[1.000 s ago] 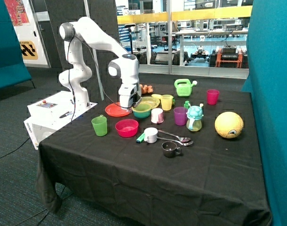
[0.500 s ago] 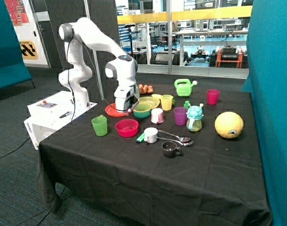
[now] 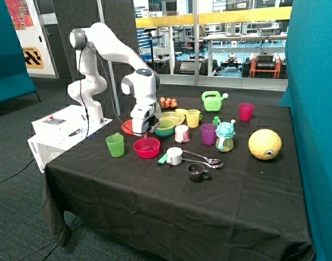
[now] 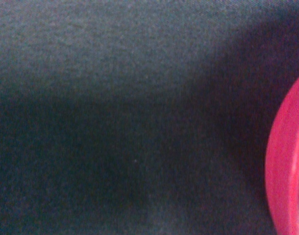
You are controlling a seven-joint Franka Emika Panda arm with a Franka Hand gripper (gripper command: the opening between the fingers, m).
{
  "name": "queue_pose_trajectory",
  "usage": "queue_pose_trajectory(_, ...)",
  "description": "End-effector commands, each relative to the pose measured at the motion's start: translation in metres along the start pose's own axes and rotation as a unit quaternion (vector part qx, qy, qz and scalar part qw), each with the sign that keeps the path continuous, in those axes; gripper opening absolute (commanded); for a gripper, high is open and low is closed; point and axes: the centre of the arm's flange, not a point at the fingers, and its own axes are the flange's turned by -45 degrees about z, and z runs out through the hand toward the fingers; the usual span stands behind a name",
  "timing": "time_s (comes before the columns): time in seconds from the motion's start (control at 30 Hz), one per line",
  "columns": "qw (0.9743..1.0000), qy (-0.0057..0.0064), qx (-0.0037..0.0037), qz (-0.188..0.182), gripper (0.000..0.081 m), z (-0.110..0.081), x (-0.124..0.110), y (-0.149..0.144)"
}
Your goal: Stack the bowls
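Whether the gripper (image 3: 142,132) is open or closed cannot be told. It hangs low just behind the pink-red bowl (image 3: 147,147), the arm (image 3: 114,46) arching down from its base. The green bowl (image 3: 164,128) sits just beyond. The wrist view shows only black tablecloth (image 4: 115,122) and the pink-red bowl's rim.

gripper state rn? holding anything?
Gripper: cannot tell whether open or shut. It sits low just behind the pink-red bowl, beside the green bowl; no held object is visible.
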Motion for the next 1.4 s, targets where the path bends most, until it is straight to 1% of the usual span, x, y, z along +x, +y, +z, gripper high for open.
queue_pose_trajectory(0.0, 1.0, 0.0024, -0.00017, -0.004, 0.0411, 0.012, 0.005, 0.0)
queue_pose_trajectory(0.4, 1.0, 0.0024, -0.00018, -0.006, 0.0401, 0.027, 0.015, -0.005)
queue_pose_trajectory(0.5, 1.0, 0.0024, -0.00018, -0.008, 0.0387, 0.03, 0.017, -0.008)
queue_pose_trajectory(0.53, 1.0, 0.0024, -0.00018, -0.008, 0.037, 0.031, 0.017, -0.008)
queue_pose_trajectory(0.57, 1.0, 0.0024, -0.00018, -0.007, 0.0337, 0.032, 0.018, -0.008)
queue_pose_trajectory(0.6, 1.0, 0.0024, -0.00018, -0.006, 0.0283, 0.032, 0.018, -0.009)
queue_pose_trajectory(0.63, 1.0, 0.0024, -0.00018, -0.005, 0.0192, 0.033, 0.018, -0.009)
queue_pose_trajectory(0.7, 1.0, 0.0024, -0.00017, -0.003, 0.0062, 0.034, 0.018, -0.01)
queue_pose_trajectory(0.77, 1.0, 0.0024, -0.00016, 0.0, 0.0016, 0.036, 0.017, -0.01)
queue_pose_trajectory(0.9, 1.0, 0.0024, -0.00016, -0.001, 0.0001, 0.037, 0.016, -0.01)
queue_pose_trajectory(1.37, 1.0, 0.0024, -0.00018, -0.005, 0.0, 0.036, 0.014, -0.011)
